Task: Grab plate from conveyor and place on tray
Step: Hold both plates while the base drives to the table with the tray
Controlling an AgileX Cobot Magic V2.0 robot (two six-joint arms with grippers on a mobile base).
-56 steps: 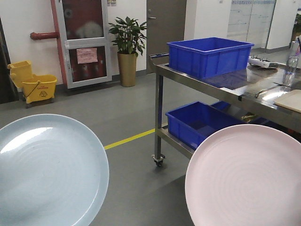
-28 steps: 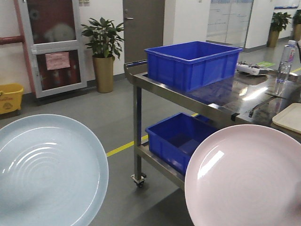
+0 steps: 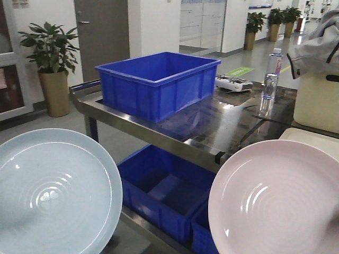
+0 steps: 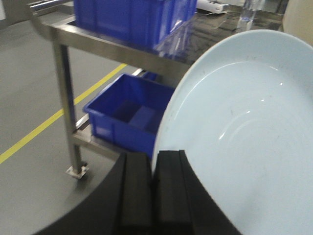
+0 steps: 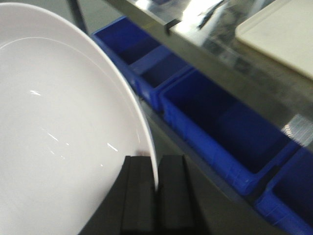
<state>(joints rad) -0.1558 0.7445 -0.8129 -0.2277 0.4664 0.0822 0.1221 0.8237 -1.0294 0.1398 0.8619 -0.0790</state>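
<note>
I hold two plates up in front of me. In the front view the pale blue plate (image 3: 53,196) fills the lower left and the pink plate (image 3: 275,201) the lower right. My left gripper (image 4: 154,156) is shut on the rim of the pale blue plate (image 4: 244,122). My right gripper (image 5: 156,161) is shut on the rim of the pink plate (image 5: 58,122), which looks white in that view. The cream tray (image 3: 312,135) lies on the steel cart just beyond the pink plate, and the tray (image 5: 283,34) also shows in the right wrist view. The conveyor is out of view.
A steel cart (image 3: 159,132) stands ahead with a blue bin (image 3: 159,79) on top and more blue bins (image 3: 164,190) on its lower shelf. A water bottle (image 3: 271,74), a power strip (image 3: 233,83) and a cream tub (image 3: 318,100) under grey cloth sit further back.
The scene has slid to the left, so the cart is now nearer and more central, and the tub has come into view. Both plates keep their places in my grippers.
</note>
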